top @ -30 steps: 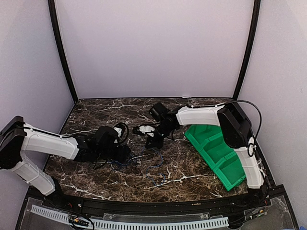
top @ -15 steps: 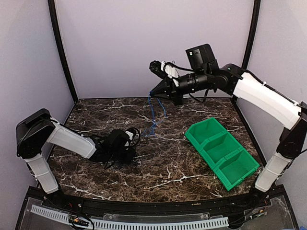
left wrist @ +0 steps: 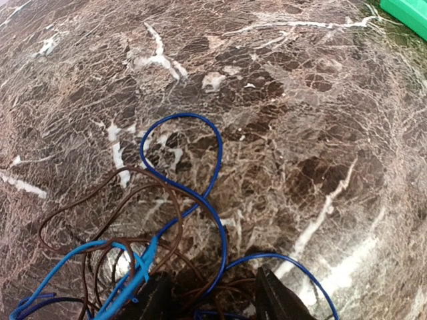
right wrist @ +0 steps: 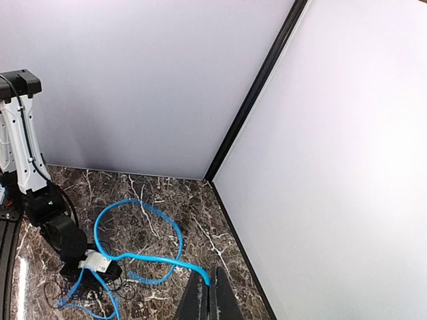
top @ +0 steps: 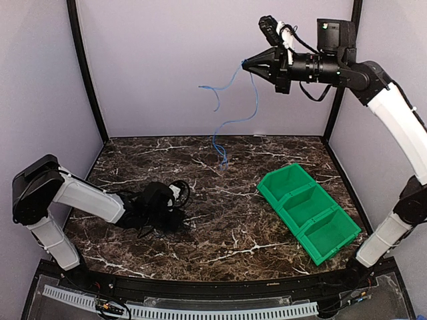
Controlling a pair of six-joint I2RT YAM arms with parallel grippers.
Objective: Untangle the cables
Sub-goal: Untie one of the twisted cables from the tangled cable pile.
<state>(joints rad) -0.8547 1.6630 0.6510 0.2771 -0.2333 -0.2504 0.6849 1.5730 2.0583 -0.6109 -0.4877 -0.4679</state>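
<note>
Blue cable, pinched in the closed right end effector, has just been hoisted off the counter and dangles, seemingly freed, while the left end effector, fingers apart, grip unclear, sits on the brown and dark blue cables.

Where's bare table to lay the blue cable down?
Free: table centre, between the tangled cables and the green bin; also the front strip along the near edge. Crowded: left-centre, around the left fingers at the tangle; back-centre, where the blue cable hangs.
</note>
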